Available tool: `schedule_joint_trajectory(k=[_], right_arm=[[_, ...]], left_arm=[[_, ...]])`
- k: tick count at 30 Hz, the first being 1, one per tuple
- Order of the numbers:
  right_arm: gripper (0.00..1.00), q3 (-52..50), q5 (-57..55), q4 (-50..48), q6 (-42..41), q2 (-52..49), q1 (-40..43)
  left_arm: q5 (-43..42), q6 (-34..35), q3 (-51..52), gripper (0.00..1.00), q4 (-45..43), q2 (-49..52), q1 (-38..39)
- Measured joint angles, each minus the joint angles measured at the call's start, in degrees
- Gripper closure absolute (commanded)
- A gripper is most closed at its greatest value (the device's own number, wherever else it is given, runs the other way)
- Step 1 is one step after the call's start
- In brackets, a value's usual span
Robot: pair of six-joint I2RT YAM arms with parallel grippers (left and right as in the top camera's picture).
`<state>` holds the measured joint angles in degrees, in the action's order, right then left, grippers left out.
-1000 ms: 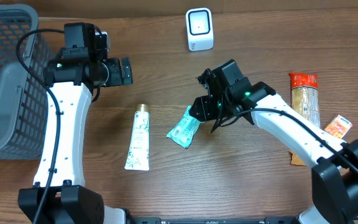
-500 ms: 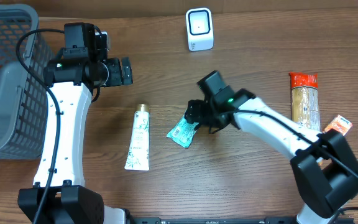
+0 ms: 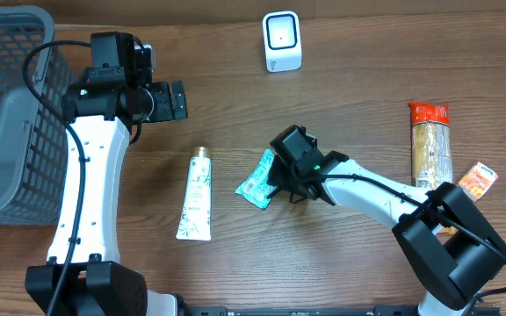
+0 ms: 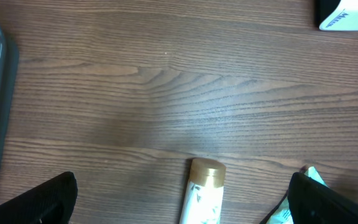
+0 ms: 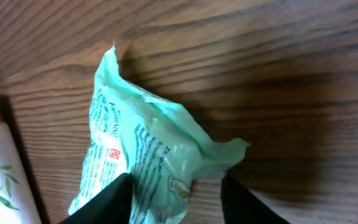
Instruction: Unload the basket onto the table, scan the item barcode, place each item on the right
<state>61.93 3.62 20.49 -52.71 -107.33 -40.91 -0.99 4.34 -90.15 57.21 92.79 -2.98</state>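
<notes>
1. the left gripper [image 3: 179,100] hung over the table [image 3: 358,96] near the far left, just right of the grey basket [image 3: 11,132]. its jaws were spread wide and held nothing.
2. in the left wrist view its two dark fingers [image 4: 39,199] sat in the bottom corners, well apart, over bare wood. the gold cap of the tube [image 4: 205,171] showed between them lower down.
3. the right gripper [image 3: 275,182] was down at the table's middle, at the right end of the green packet [image 3: 256,182].
4. in the right wrist view the packet lay crumpled on the wood between the two dark fingers [image 5: 104,199], jaws partway apart. the left finger looked to be against the wrapper and a dark gap showed by the other one. could not tell if the packet was really gripped.
5. the green packet lay flat on the table, tilted, with printed text on its face. no barcode could be made out.
6. the white scanner [image 3: 281,40] stood upright at the far edge of the table, well apart from the packet.
7. the tube lay lengthwise just left of the green packet, cap pointing to the far side, not touching it.
8. a long snack pack [image 3: 431,140] with a red top lay at the right edge, with a small orange packet [image 3: 478,178] just beside it.
</notes>
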Motion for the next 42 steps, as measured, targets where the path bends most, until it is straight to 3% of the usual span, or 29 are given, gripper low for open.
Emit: schedule_joint_trajectory(k=[26,31,33,38,42], right_arm=[[0.56,-2.23,-1.79,-3.98,-1.9,0.0,0.0],[0.56,-4.37,-2.4,-8.59,-3.45,0.11,-0.07],[0.62,-5.38,-2.51,-10.25,-4.24,0.35,-0.07],[0.96,-6.12,-1.9,-11.85,-5.62,0.52,-0.07],[0.96,-6.14,-0.55,-12.17,-5.77,0.61,0.04]], left_arm=[[0.02,0.0,0.0,0.0,0.0,0.0,0.0],[0.0,0.0,0.0,0.0,0.0,0.0,0.0],[0.0,0.0,0.0,0.0,0.0,0.0,0.0],[0.0,0.0,0.0,0.0,0.0,0.0,0.0],[0.02,0.0,0.0,0.0,0.02,0.0,0.0]])
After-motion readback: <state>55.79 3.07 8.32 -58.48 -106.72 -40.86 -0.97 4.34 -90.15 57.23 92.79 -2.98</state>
